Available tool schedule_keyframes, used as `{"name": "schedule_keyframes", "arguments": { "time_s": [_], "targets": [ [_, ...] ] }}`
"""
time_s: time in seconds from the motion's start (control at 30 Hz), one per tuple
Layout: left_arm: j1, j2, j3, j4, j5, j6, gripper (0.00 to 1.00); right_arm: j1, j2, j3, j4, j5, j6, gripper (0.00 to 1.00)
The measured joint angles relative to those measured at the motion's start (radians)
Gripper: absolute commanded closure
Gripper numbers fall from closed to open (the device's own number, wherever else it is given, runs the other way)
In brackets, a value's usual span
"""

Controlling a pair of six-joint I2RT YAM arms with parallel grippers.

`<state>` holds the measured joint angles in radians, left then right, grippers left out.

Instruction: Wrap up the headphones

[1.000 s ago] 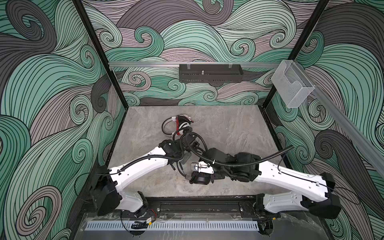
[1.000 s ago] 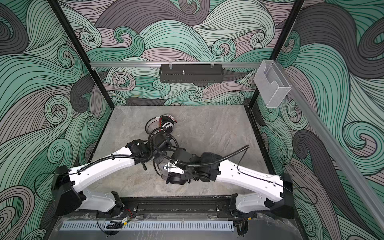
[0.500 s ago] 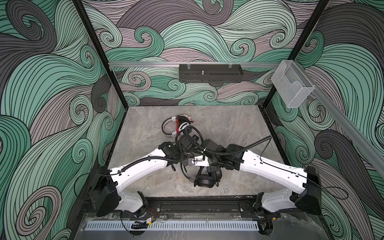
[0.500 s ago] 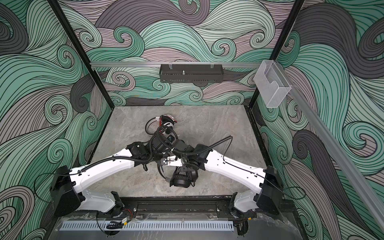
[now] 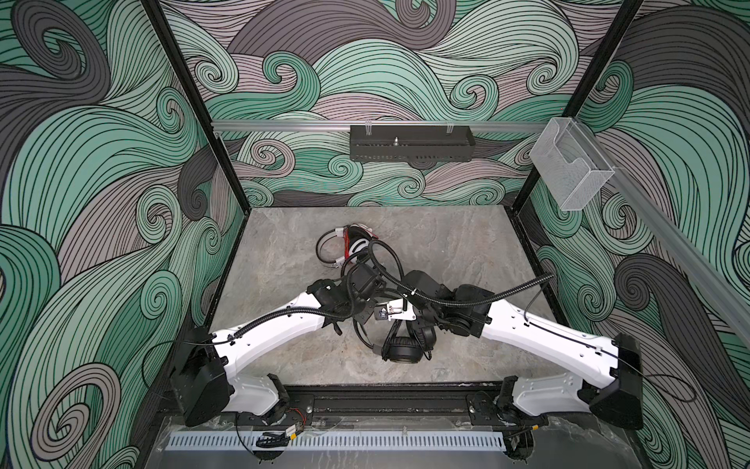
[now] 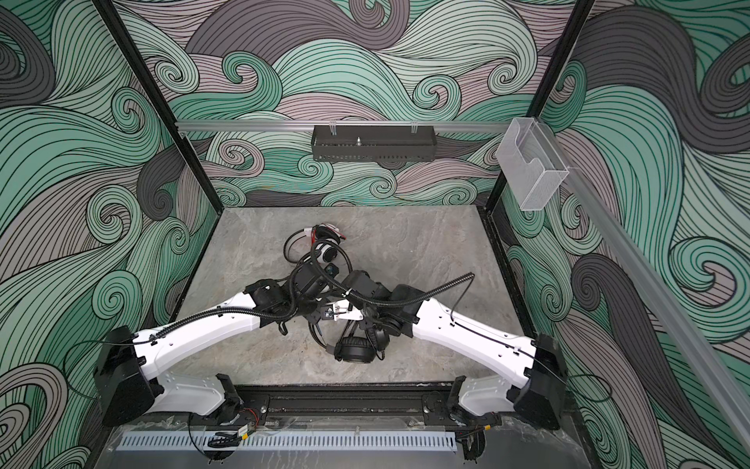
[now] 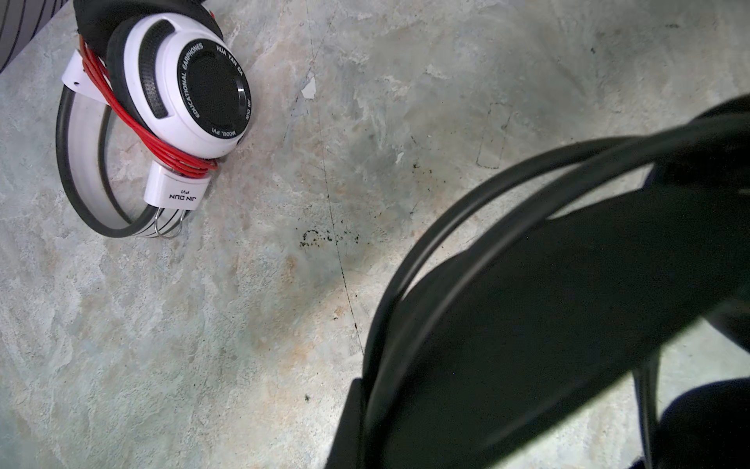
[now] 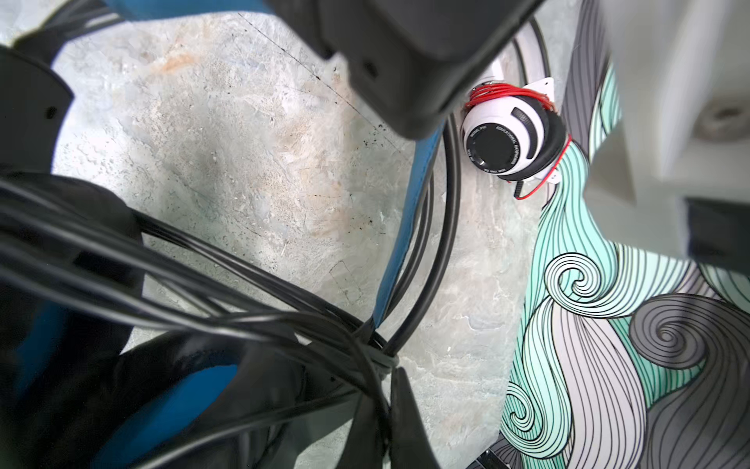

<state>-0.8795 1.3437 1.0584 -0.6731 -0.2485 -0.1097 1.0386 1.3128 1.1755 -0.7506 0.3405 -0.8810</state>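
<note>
Right claw: the right gripper [image 8: 383,375] is pressed together, pinching the thin black cord [image 8: 243,280] where several strands gather into one bunch.
Left claw: the left gripper [image 5: 364,314] is pressed together. A blurred black headband with cord laid along it fills the lower right of its wrist view, and the grip appears to be on that band. The fingertips themselves are not clear.
Meeting point: in both top views the two claws sit close together just below the centre of the frame.
Black headset: the black over-ear headset with a blue-lined headband [image 5: 401,353] is directly below the claws, in the lower middle of both top views. One round padded ear cup faces up, and loops of cord run across the band.
White headset: the white over-ear headset with black ear pads [image 5: 350,245] lies above the claws, in the upper middle of the floor and apart from the black one. Its thin red cord [image 7: 121,109] is wound around it.
Surface: a grey stone-patterned tabletop [image 5: 284,251].
Backdrop: a black perforated tray [image 5: 410,143] hangs at top centre, and a clear plastic holder [image 5: 570,162] at upper right.
</note>
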Motion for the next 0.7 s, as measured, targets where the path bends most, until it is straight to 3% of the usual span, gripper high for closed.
{"name": "schedule_keyframes", "arguments": {
  "time_s": [0.23, 0.5, 0.7],
  "targets": [
    [0.0, -0.008, -0.001, -0.001, 0.007, 0.001, 1.0, -0.037, -0.002, -0.045, 0.027, -0.056, 0.0, 0.93],
    [0.0, -0.008, -0.032, -0.016, 0.018, 0.001, 1.0, -0.132, 0.018, -0.098, 0.082, -0.163, 0.063, 0.81],
    [-0.003, -0.007, -0.034, -0.03, 0.057, 0.012, 1.0, -0.203, 0.056, -0.15, 0.12, -0.208, 0.112, 0.81]
  ]
}}
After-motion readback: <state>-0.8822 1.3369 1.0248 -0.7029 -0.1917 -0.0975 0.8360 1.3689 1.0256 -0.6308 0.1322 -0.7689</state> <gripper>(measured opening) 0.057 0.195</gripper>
